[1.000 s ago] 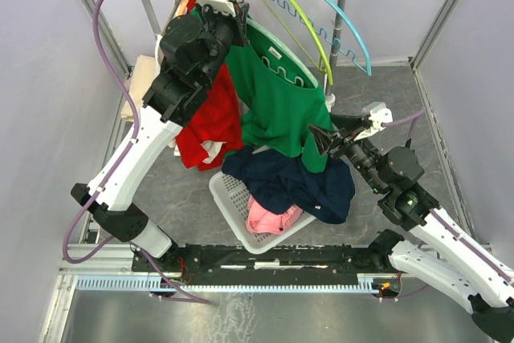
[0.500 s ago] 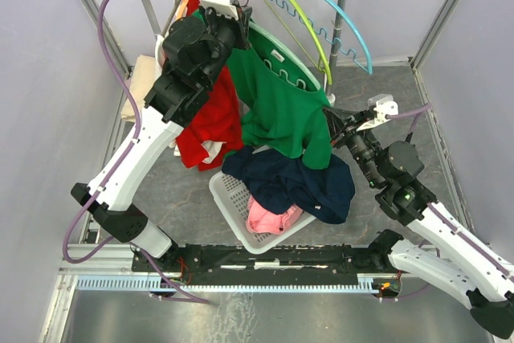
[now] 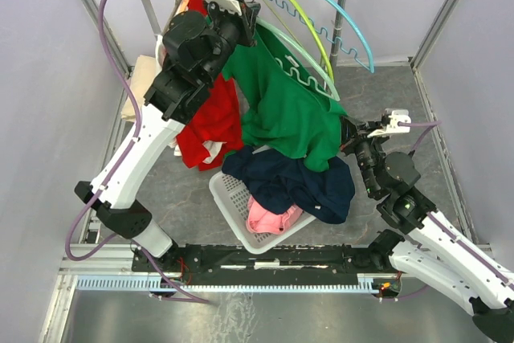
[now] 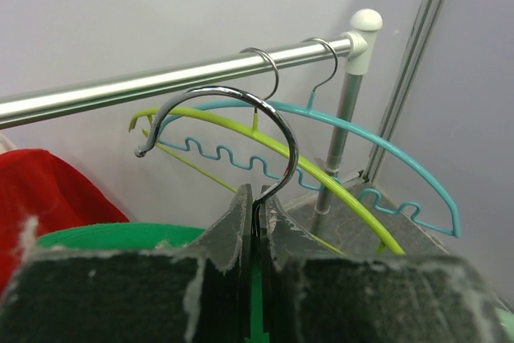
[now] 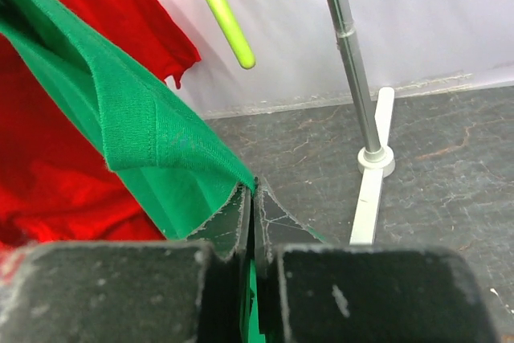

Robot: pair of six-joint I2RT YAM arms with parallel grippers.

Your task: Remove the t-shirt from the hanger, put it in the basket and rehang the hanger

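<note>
Snapping shut a moment ago, the right gripper [image 5: 254,201] now pinches the green t-shirt [image 3: 285,110] near the hanger's right end; the left gripper [image 4: 255,208] clamps the hanger [image 4: 293,144] by its hook, shirt draped on it; peeling off can start.

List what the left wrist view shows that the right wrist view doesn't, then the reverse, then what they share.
Only the left wrist view: the left gripper shut on the chrome hanger hook, with the rail behind it.
Only the right wrist view: the right gripper shut on an edge of the green t-shirt, and the rack's white foot on the grey floor.
Both: the green t-shirt, the red garment, the lime hanger, the teal hanger and the rack's upright post.
</note>
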